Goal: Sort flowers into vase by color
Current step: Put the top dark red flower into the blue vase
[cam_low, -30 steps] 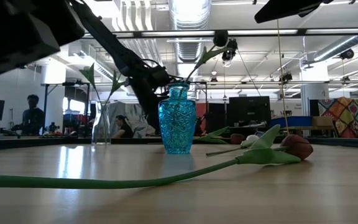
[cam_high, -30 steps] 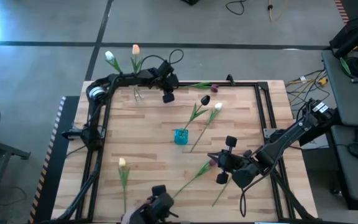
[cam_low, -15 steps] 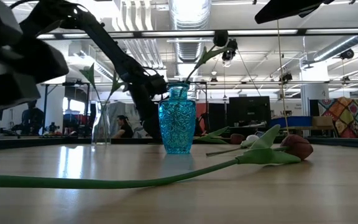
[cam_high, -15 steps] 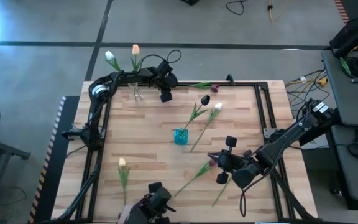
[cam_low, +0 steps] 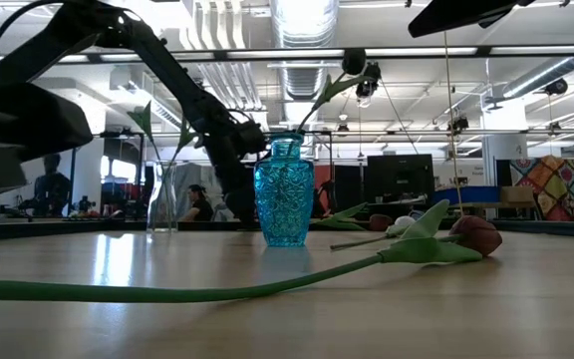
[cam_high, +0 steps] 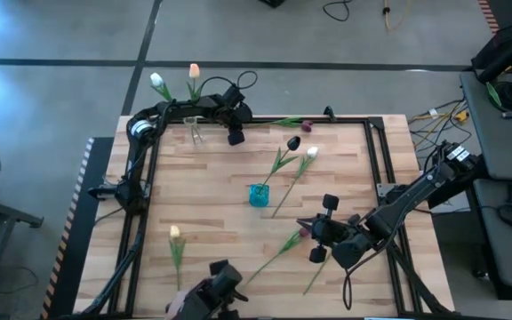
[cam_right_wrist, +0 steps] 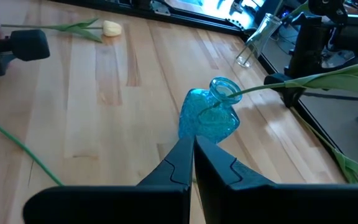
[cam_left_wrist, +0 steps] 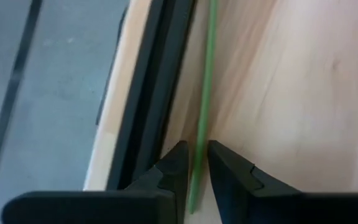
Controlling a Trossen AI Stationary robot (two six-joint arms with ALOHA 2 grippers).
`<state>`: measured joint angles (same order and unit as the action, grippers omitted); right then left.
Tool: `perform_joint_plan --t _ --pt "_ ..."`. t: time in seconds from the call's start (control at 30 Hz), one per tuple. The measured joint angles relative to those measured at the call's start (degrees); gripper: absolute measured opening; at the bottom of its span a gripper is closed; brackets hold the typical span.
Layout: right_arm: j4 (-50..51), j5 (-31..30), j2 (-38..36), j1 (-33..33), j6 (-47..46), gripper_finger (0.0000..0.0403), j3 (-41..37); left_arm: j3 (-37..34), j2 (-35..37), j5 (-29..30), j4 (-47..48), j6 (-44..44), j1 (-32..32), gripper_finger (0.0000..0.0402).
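Left gripper (cam_left_wrist: 192,171) closing on a green stem (cam_left_wrist: 202,93) at the surface (cam_high: 212,196) edge, beyond the blue vase (cam_high: 258,195). Right gripper (cam_right_wrist: 191,163) clenched empty, near that vase.

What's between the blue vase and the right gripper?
In the high view, the white tulip's stem lies between the blue vase and the right gripper; a maroon tulip lies beside that gripper.
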<state>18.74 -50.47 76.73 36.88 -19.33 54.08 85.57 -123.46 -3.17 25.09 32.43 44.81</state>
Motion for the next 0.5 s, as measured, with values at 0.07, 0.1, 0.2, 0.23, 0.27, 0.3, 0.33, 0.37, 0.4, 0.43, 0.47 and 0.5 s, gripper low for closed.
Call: perform_joint_plan --t 0.07,0.1,0.2,0.23,0.27,0.3,0.33,0.37,0.4,0.43,0.47,0.5 --pt "-0.1 0.2 0.0 0.0 0.0 0.0009 0.0 0.0 0.0 -1.3 0.9 0.1 0.1 0.0033" --pt "-0.2 0.6 0.0 0.0 0.0 0.0009 0.0 0.0 0.0 -1.8 1.2 0.3 0.1 0.0024" --pt "-0.3 1.2 0.0 0.0 0.4 0.0009 0.0 0.0 0.0 -2.0 2.0 1.2 0.1 0.0005" --pt "-0.4 1.2 0.0 0.0 0.4 0.0009 0.0 0.1 0.0 -2.0 2.4 1.4 0.1 0.0004" --pt "-0.5 1.2 0.0 0.0 0.4 0.0009 0.0 0.1 0.0 -2.1 2.9 1.8 0.1 0.0004" --pt "-0.5 1.2 0.0 0.0 0.5 0.0009 0.0 0.1 0.1 -2.3 3.6 2.2 0.1 0.0003" --pt "-0.6 1.2 0.0 0.0 0.5 0.0009 0.0 0.1 0.1 -2.3 4.4 2.5 0.0 0.0002" --pt "-0.6 1.2 0.0 0.0 0.7 0.0009 0.0 0.1 0.2 -2.3 5.1 2.6 -0.1 0.0001" --pt "-0.6 1.2 0.0 0.0 0.8 0.0009 0.0 0.1 0.4 -2.3 5.8 2.7 -0.1 0.0001" --pt "-0.6 1.2 0.0 0.0 0.9 0.0009 0.0 0.0 0.6 -2.4 6.7 2.8 -0.1 0.0001" --pt "-0.6 1.2 0.0 0.0 0.9 0.0009 0.0 0.0 0.9 -2.7 7.4 2.9 -0.1 0.0001" --pt "-0.6 1.2 0.0 0.0 0.9 0.0009 0.0 -0.1 1.3 -3.4 8.3 2.9 -0.1 0.0001"
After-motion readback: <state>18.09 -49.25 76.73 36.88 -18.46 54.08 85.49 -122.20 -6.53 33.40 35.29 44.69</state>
